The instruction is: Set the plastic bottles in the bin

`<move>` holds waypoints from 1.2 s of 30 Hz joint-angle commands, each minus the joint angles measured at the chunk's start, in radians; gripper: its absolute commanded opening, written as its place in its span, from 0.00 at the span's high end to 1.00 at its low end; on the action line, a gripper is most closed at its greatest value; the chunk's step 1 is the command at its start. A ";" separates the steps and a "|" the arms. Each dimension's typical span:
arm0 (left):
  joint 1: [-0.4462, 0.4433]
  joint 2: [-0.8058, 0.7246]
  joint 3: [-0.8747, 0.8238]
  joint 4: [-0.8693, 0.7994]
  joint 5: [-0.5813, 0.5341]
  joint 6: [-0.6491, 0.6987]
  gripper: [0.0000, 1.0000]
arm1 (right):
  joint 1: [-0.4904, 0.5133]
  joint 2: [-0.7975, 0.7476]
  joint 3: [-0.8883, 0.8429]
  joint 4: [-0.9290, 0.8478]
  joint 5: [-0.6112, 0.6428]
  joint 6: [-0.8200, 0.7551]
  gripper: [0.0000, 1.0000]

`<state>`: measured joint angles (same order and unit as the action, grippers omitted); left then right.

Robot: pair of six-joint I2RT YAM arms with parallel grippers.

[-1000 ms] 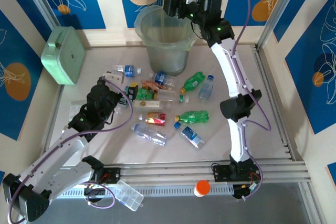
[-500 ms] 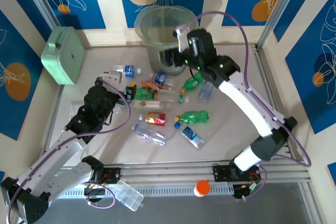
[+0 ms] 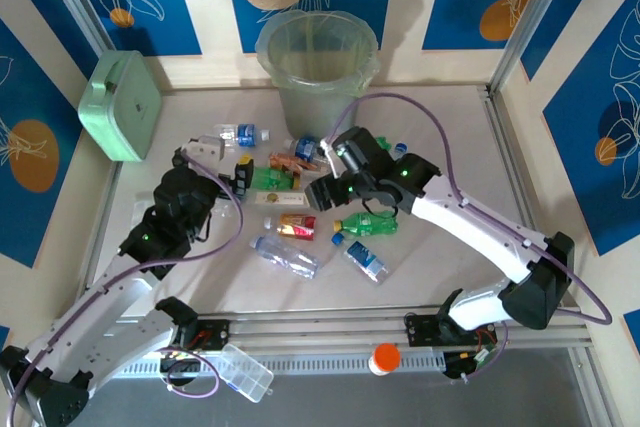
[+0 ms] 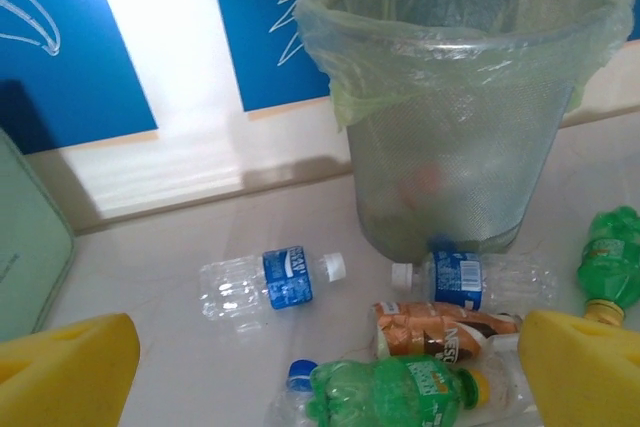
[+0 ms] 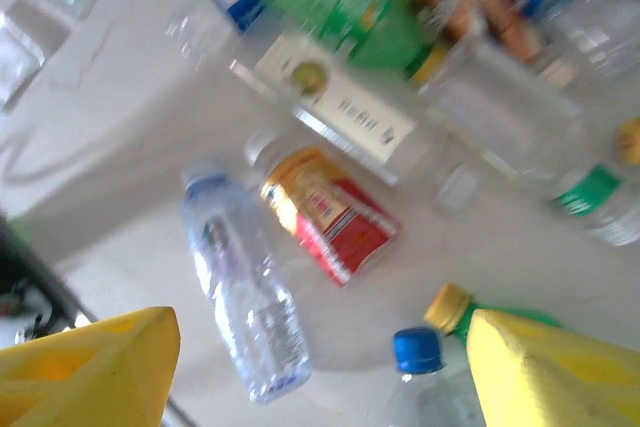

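Several plastic bottles lie scattered in the middle of the table. The bin (image 3: pixel 318 67) stands at the back with its clear liner over the rim, also in the left wrist view (image 4: pixel 465 117). My left gripper (image 3: pixel 225 162) is open and high, left of the pile. Ahead of it (image 4: pixel 320 372) lie a green bottle (image 4: pixel 400 392), a clear blue-labelled bottle (image 4: pixel 270 282) and an orange-labelled one (image 4: pixel 440 322). My right gripper (image 3: pixel 322 193) hangs open above the pile. Below it (image 5: pixel 320 367) are a red-labelled bottle (image 5: pixel 330 212), a clear bottle (image 5: pixel 245 292) and a blue-capped one (image 5: pixel 425 377). Neither holds anything.
A mint green square box (image 3: pixel 122 105) leans at the back left. At the near edge, off the table top, sit an orange-capped white jar (image 3: pixel 384 358) and a clear compartment case (image 3: pixel 245 372). Walls and metal rails close in the table on both sides.
The right arm has swung from above the bin down and forward to hover over the middle of the bottle pile. The left arm has shifted slightly to the left.
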<state>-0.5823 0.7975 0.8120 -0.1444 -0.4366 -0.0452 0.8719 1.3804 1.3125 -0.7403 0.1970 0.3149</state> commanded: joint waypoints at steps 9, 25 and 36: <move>-0.007 -0.120 0.170 -0.445 0.080 -0.398 0.01 | 0.089 0.134 -0.108 0.049 -0.183 -0.051 0.21; -0.007 -0.331 0.147 -0.658 0.152 -0.394 0.01 | 0.201 0.485 0.131 -0.119 -0.157 -0.174 0.21; -0.007 -0.338 0.166 -0.652 0.130 -0.355 0.01 | 0.257 0.687 0.313 -0.258 -0.049 -0.272 0.23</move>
<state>-0.5831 0.4721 0.9470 -0.7902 -0.2859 -0.4320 1.1049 2.0254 1.5833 -0.9173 0.1341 0.0887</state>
